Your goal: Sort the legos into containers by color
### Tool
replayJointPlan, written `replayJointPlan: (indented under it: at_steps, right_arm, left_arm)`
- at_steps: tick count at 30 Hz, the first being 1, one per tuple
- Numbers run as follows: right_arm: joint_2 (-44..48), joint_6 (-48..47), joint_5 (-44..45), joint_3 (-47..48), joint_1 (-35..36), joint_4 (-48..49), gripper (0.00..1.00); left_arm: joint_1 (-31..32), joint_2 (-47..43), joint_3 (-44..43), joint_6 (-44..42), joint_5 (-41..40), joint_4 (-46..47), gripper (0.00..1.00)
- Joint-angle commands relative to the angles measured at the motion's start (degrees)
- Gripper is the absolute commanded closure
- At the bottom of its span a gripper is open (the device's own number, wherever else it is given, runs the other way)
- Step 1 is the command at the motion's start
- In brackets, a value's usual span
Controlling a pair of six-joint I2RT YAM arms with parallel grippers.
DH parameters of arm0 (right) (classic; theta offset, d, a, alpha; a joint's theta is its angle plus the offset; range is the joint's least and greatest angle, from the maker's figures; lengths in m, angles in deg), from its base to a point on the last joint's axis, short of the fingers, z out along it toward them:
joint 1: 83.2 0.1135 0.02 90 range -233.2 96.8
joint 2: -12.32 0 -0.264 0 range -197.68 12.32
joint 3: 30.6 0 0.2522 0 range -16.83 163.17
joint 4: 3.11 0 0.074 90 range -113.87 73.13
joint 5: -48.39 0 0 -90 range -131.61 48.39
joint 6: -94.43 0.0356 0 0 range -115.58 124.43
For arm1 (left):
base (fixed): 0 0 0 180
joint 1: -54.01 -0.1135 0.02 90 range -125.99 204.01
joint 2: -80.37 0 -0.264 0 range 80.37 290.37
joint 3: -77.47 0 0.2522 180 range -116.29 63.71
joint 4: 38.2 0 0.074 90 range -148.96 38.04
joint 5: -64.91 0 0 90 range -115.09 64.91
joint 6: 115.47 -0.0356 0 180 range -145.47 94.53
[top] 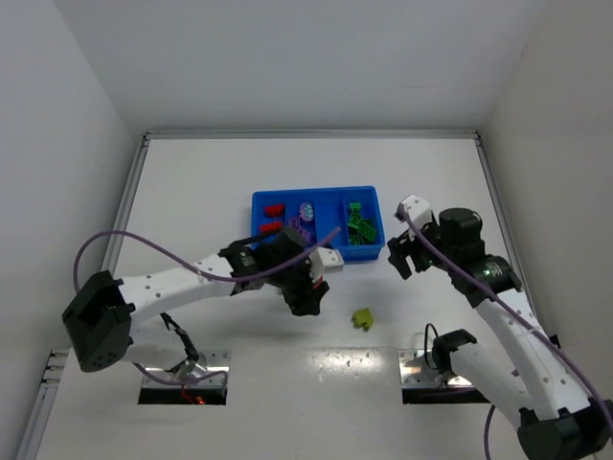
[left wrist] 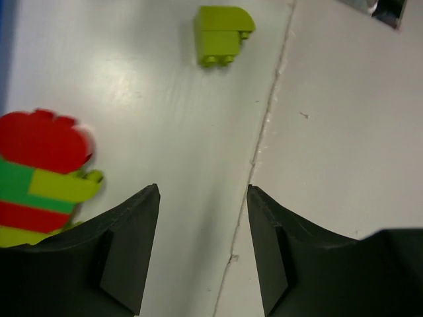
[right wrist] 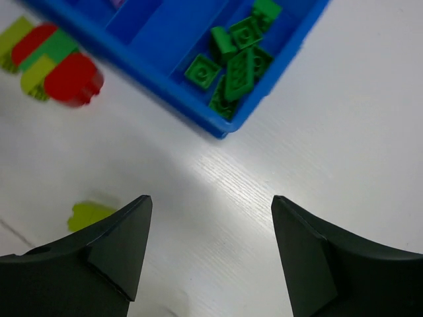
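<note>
A multicoloured cluster of legos [left wrist: 41, 177], red, green and yellow-green, lies on the table just left of my left gripper [left wrist: 203, 191], which is open and holds nothing. A single yellow-green brick [left wrist: 222, 34] lies farther ahead of it, and shows in the top view as the yellow-green brick [top: 362, 318]. My right gripper [right wrist: 210, 199] is open and empty above bare table, near the corner of the blue tray [right wrist: 165, 84]. The tray's containers hold green bricks [right wrist: 236, 61], red bricks [top: 273, 217] and purple bricks [top: 306, 212]. The cluster [right wrist: 51, 61] lies beside the tray's near wall.
The blue tray [top: 318, 195] sits mid-table, just beyond both grippers. A seam in the tabletop [left wrist: 259, 142] runs between my left fingers. Metal base plates [top: 184, 375] sit at the near edge. White walls close in the table on three sides.
</note>
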Motion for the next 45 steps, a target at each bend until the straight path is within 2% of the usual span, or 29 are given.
replayJointPlan:
  at_steps: [1,2,5,8,11,19,40,45]
  right_arm:
    - [0.69,12.59,4.54,0.04,-4.60,5.49,0.27]
    - [0.69,13.83,4.54,0.04,-5.75,4.97,0.27]
    - [1.74,16.73,5.41,1.09,-7.87,3.47,0.27]
    - [2.97,19.02,7.87,1.79,-9.27,2.24,0.27]
    - [3.59,21.56,9.45,2.85,-9.98,1.72,0.24]
    - [5.44,24.47,7.80,2.85,-11.65,2.24,0.23]
    - [5.44,23.42,6.74,2.85,-11.65,1.62,0.23]
    - [5.44,23.42,6.74,2.33,-11.65,2.15,0.23]
  left_arm:
    - [7.96,5.61,-4.24,-1.33,-9.46,0.77,0.39]
    - [11.28,7.29,-6.77,-0.72,-11.04,1.82,0.39]
    - [16.13,13.95,-11.70,1.30,-13.43,5.33,0.39]
    - [18.69,20.20,-16.01,4.54,-15.01,7.97,0.39]
    - [18.70,24.00,-18.04,8.85,-16.86,9.21,0.39]
    - [18.70,26.64,-18.58,9.40,-21.25,9.74,0.39]
    - [18.70,32.97,-19.63,9.40,-20.73,9.74,0.39]
    - [17.56,34.29,-20.15,9.40,-20.11,9.74,0.49]
